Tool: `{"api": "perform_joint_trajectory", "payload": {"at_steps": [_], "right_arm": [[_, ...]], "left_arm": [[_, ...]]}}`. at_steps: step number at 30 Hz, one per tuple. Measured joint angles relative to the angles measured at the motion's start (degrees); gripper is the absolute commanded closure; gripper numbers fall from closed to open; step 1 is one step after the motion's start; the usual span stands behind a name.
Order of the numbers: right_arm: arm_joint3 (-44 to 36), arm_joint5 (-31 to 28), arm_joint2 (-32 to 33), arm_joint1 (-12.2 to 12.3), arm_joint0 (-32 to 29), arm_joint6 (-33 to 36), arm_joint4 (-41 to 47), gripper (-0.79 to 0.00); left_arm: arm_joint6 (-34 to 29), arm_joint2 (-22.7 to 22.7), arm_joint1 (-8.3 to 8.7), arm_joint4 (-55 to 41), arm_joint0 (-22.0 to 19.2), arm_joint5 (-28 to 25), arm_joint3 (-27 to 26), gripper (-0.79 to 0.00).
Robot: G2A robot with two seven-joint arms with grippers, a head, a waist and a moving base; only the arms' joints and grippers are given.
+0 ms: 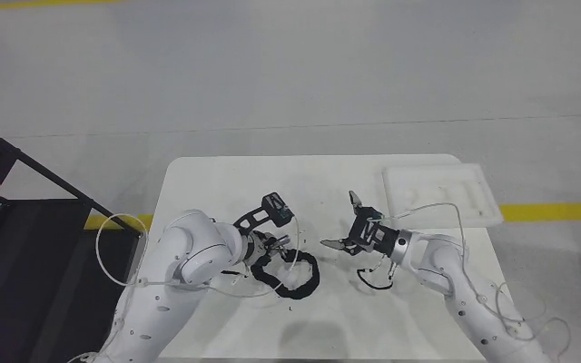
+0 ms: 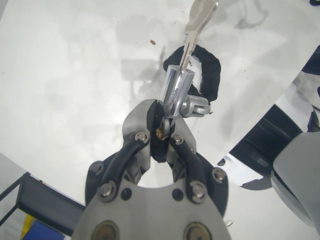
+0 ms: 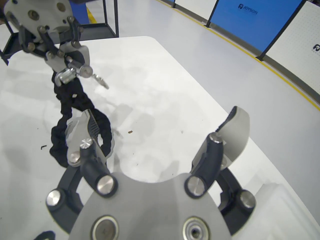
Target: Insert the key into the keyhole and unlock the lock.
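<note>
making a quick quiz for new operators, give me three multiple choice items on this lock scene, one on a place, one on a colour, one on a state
1. Where is the key?
A. lying flat on the table
B. in the keyhole of the lock
C. in the white tray

2. What colour is the chain sleeve?
A. black
B. red
C. blue

3. How is the right hand?
A. shut on the key
B. shut on the chain
C. open and empty

Answers:
1 B: the key's blade sits in the end of the chrome lock, which the left hand holds.
2 A: the sleeve looks black in both wrist views.
3 C: its fingers are spread apart with nothing between them.
</note>
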Motion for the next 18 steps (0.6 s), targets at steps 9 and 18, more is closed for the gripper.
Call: {"api": "perform_joint_trajectory", "payload": {"at_steps": [9,18], "right_arm": [[-6.4,-0.4,-2.5,0.8,-3.5,-6.0,-17.3,-0.785],[-6.6,-2.2,-2.8,0.8,-3.9,-6.7,-16.6,-0.785]], "left_arm": [[-0.7,1.8,2.39,0.2,3.0,0.7,-2.8,0.000],[-0.4,3.7,4.56,-3.8,3.8,0.4,-5.7,0.000]]}}
